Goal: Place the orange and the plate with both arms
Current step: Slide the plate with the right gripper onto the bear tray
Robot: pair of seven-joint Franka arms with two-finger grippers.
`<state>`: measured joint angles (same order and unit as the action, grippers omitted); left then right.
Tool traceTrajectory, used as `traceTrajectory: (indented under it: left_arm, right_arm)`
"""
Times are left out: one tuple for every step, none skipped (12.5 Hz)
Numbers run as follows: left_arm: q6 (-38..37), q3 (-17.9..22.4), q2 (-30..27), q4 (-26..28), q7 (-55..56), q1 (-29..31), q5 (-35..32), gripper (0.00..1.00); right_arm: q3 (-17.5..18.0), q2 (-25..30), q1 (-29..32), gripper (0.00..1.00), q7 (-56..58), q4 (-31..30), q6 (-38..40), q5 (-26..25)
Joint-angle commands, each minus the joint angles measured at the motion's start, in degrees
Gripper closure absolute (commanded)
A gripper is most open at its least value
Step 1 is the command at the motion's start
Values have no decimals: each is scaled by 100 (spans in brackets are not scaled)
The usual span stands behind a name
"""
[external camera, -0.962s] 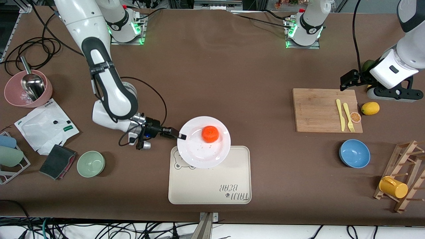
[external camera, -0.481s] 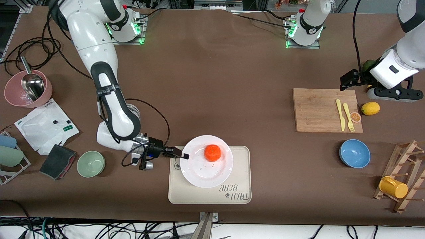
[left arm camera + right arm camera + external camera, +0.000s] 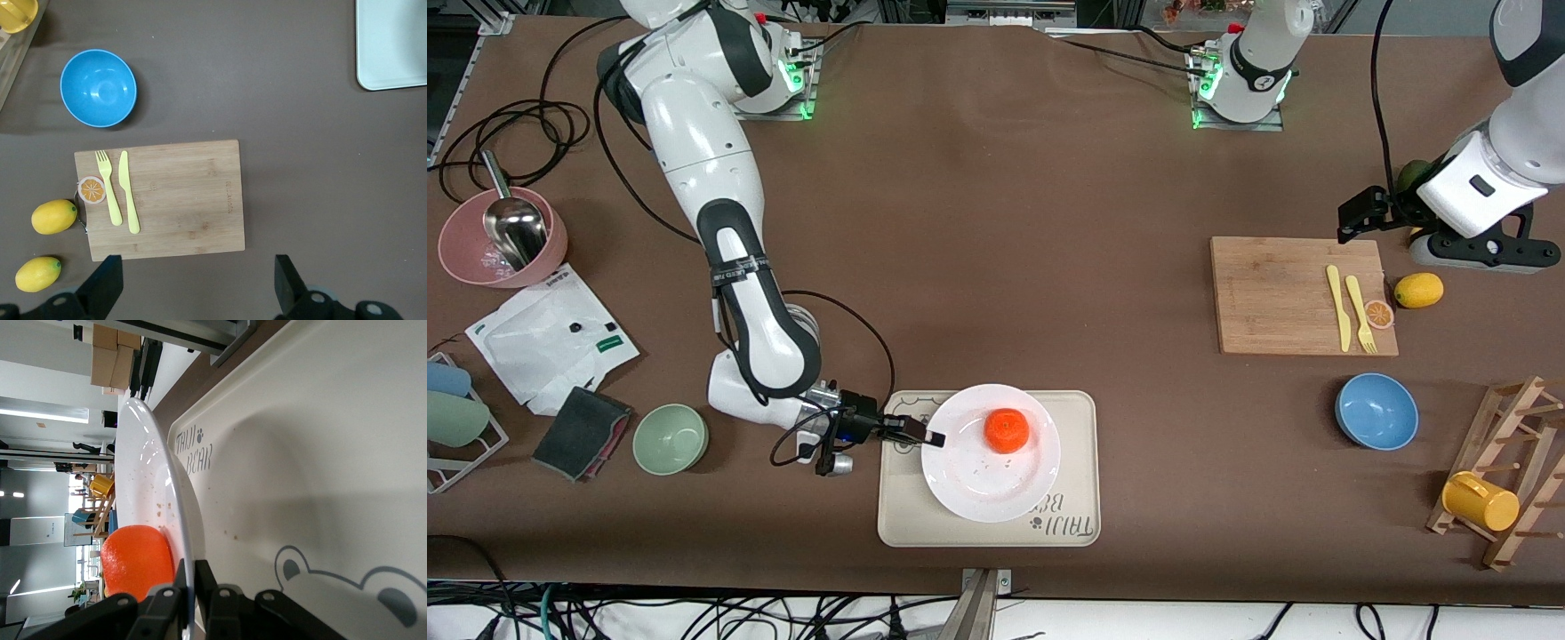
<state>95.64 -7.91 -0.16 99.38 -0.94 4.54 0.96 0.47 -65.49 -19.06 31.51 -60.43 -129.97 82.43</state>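
On the brown table (image 3: pixel 996 222) lies a cream tray (image 3: pixel 1067 462). The right gripper (image 3: pixel 934 437) pinches the rim of the plate (image 3: pixel 978 489) tight, holding it just over the tray. The orange (image 3: pixel 1006 430) sits on the plate. The left gripper (image 3: pixel 193 287) waits over the board (image 3: pixel 1272 293), fingers wide apart, holding nothing.

The brown table (image 3: pixel 996 222) carries a cream tray (image 3: pixel 1076 480), cutting board (image 3: pixel 1272 298) and bowls.

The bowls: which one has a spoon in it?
The pink bowl at the right arm's end of the table: a metal scoop sits in it. The green bowl and blue bowl hold nothing.
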Motion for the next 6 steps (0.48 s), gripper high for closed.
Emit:
traceTrajectory:
  left_arm:
    - [-98,-44,43,-112,-29,65,186,0]
    - [-98,-44,43,-112,-29,65,186,0]
    - [-98,-44,43,-112,-29,65,186,0]
    - [-98,-44,43,-112,-29,65,186,0]
    - [-98,-44,43,-112,-29,65,186,0]
    - [-98,-35,43,-112,-29,65,186,0]
  right_arm:
    - [6,-253,8,100,-111,357,69,-52]
    - [6,-341,8,100,-102,357,69,-52]
    - [-3,-402,-1,100,-93,366,34,-52]
    - [6,-412,-10,100,-110,366,-88,-52]
    - [23,-420,-10,100,-119,366,-211,-52]
    - [32,-473,-19,100,-137,366,-256,-52]
